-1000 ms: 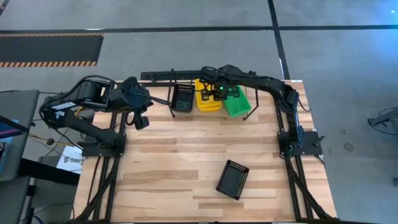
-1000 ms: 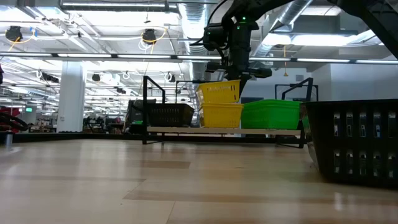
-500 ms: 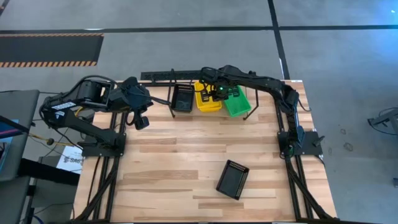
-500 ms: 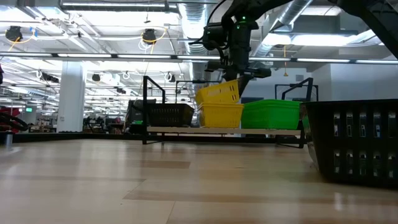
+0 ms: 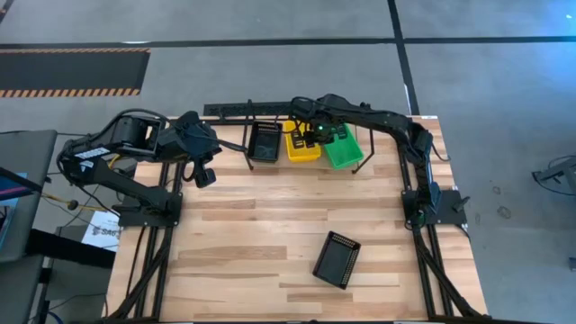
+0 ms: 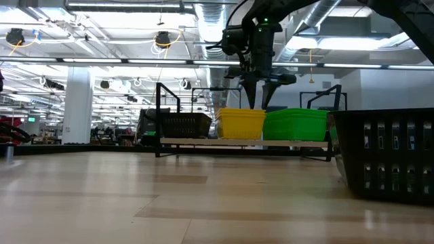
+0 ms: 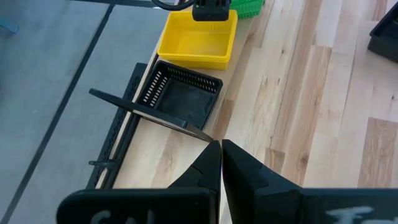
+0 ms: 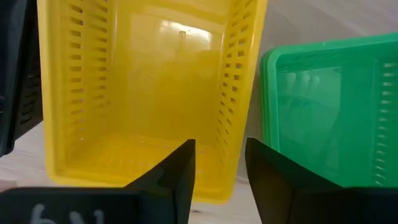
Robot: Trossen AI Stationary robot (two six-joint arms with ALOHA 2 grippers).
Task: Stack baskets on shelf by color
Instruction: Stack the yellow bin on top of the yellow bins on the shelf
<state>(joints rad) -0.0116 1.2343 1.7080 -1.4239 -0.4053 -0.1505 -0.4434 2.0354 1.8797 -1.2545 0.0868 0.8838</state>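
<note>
The work surface is a light butcher-block wooden tabletop (image 5: 270,243) of pale and tan planks, set on a black metal frame over a grey concrete floor (image 5: 486,99) crossed by dark seams, with a strip of black-and-orange hazard tape (image 5: 72,90) off to one side. At the table's far edge stands the low wooden shelf (image 6: 203,141) on thin black wire legs. On it sit three groups side by side: a black basket (image 5: 265,141), the yellow basket stack (image 5: 302,147) in the middle, and the green basket stack (image 5: 341,149), which sits slightly askew in the overhead view. A second black basket (image 5: 337,259) lies alone on the tabletop nearer the front, well apart from the shelf, and looms large at the edge of the low view.

The right gripper (image 6: 260,95) hangs directly above the yellow stack, its fingers spread apart and pointing down, holding nothing; the yellow baskets rest level on the shelf beneath it. The left gripper (image 7: 220,149) waits over the table's left rear part, its fingers pressed together and empty.

Beyond the table the low view shows a large open industrial hall with white columns (image 6: 78,102), ceiling ducts and rows of strip lights (image 6: 122,8).
</note>
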